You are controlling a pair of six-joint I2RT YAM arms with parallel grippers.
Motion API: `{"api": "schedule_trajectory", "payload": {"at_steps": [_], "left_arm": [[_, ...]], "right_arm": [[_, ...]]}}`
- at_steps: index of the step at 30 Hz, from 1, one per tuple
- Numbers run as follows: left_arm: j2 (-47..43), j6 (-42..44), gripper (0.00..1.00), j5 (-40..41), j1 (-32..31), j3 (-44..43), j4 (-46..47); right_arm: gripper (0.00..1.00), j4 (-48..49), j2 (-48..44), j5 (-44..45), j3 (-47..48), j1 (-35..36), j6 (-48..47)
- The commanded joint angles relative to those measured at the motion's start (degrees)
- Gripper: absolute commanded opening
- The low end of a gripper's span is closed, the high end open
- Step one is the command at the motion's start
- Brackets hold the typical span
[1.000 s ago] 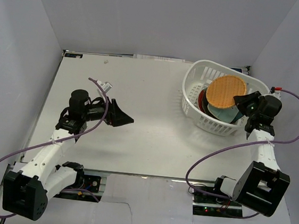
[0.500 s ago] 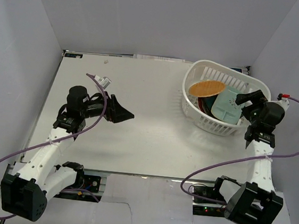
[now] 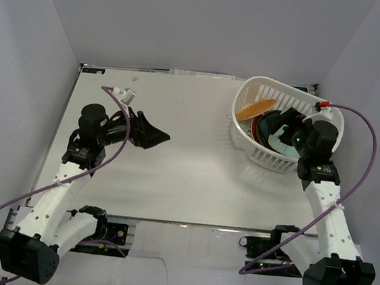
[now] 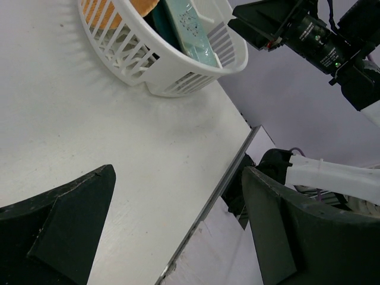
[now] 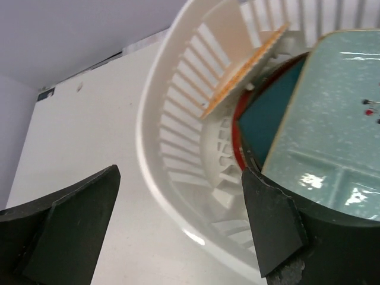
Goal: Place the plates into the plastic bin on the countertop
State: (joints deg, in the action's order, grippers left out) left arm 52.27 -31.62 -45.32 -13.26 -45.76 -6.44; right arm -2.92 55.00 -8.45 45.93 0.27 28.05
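**Withdrawing the right end effector from the plastic bin**

Read the right end effector [image 3: 283,125] as spread apart and empty, poised over the plastic bin [image 3: 269,161] at the far right of the counter [image 3: 193,177]. Lift straight up before swinging back, to clear the near rim and avoid nudging the mint plate [image 5: 332,119] just beneath. Leave the orange plate [image 3: 255,110] propped on edge against the far-left wall unless judged unstable. Hold the left end effector [image 3: 153,137] spread apart and empty above the counter, well apart from the bin.

Count plates before declaring completion. Identify in the bin the orange, the mint, a dark teal plate [image 5: 267,119] and a red rim [image 5: 239,148]. Find no plate outside the bin in the top view. Treat the remaining dishes as unconfirmed, possibly buried under the stack or masked by the right arm. Expect no full outline of the mint plate, cut off at the right wrist frame edge
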Motion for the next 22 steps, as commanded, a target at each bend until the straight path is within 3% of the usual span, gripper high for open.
{"api": "schedule_trajectory", "payload": {"at_steps": [1, 6, 14, 22], "left_arm": [[-2.7, -0.5, 0.98, 1.6, -0.3, -6.8, 0.5], [-7.0, -1.5, 0.98, 3.5, -0.3, -13.0, 4.3], [-14.4, 0.8, 0.98, 11.3, -0.3, -17.3, 5.6], [-11.7, 2.8, 0.98, 14.1, -0.3, -22.2, 0.6]], "right_arm": [[0.9, -0.3, -3.1, -4.4, 6.9, 4.3, -2.5], [0.9, -3.2, -9.5, -8.9, 15.0, 6.8, -2.5], [0.9, -0.3, -24.7, -6.4, 18.1, 6.8, -3.1], [0.9, -4.1, -24.2, -3.9, 21.2, 6.8, -7.0]]}}
